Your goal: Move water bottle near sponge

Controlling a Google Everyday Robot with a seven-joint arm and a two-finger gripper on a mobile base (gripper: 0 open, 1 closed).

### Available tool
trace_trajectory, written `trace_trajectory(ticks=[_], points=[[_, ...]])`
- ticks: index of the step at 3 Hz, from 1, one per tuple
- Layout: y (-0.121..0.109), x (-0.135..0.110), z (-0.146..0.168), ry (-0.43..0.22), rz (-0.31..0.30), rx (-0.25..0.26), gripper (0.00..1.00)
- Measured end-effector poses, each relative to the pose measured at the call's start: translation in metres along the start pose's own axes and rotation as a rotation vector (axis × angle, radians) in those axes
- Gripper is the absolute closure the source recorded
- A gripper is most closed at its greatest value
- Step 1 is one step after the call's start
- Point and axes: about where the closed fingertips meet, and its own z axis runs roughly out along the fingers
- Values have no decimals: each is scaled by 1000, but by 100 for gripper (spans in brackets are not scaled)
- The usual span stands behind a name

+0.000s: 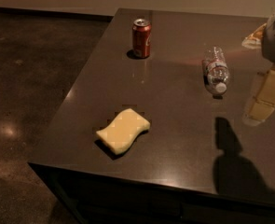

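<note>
The water bottle (215,70) lies on its side on the dark table, right of centre, with its white cap pointing toward the front edge. The pale yellow sponge (123,130) lies flat near the table's front left, well apart from the bottle. My gripper (263,99) hangs at the right edge of the view, just right of the bottle and slightly nearer the front. It holds nothing and does not touch the bottle. Its shadow falls on the table at the front right.
A red soda can (141,38) stands upright at the back, left of the bottle. The tan shape at the far right back is a finger of my gripper. The table's (174,125) left and front edges drop to a dark floor (30,78).
</note>
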Motion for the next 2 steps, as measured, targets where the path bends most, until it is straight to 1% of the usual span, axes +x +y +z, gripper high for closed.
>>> trace_trajectory(ticks=[1, 2], points=[[0, 0, 0, 0, 0, 0, 0], [-9, -4, 11, 4, 61, -1, 0]])
